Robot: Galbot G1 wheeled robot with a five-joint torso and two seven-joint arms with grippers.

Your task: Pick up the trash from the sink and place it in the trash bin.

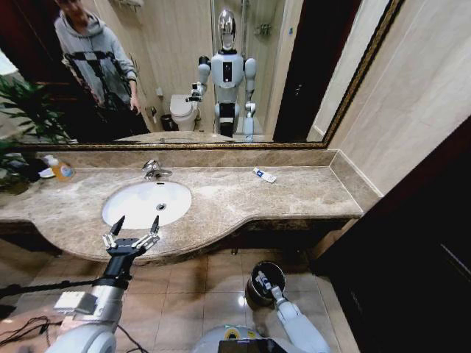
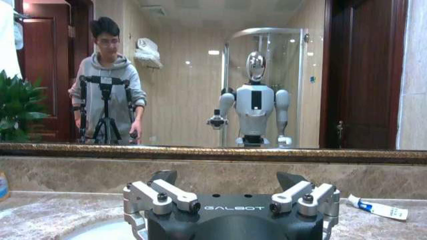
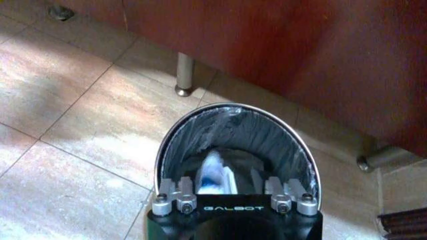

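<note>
Glossy round trash bin (image 3: 233, 135) (white tube (image 3: 213, 175) inside)

I am standing in a bathroom. Before me a mottled brown marble counter (image 1: 294, 195) carries a white oval sink (image 1: 140, 202) with a chrome faucet (image 1: 152, 169). A wide gold-framed mirror (image 1: 243, 73) above it reflects a white toilet (image 1: 184, 110) and a glass shower enclosure (image 2: 267, 85). The floor (image 1: 199, 276) is tiled, and a small black trash bin (image 1: 265, 283) stands in front of the counter.
</note>
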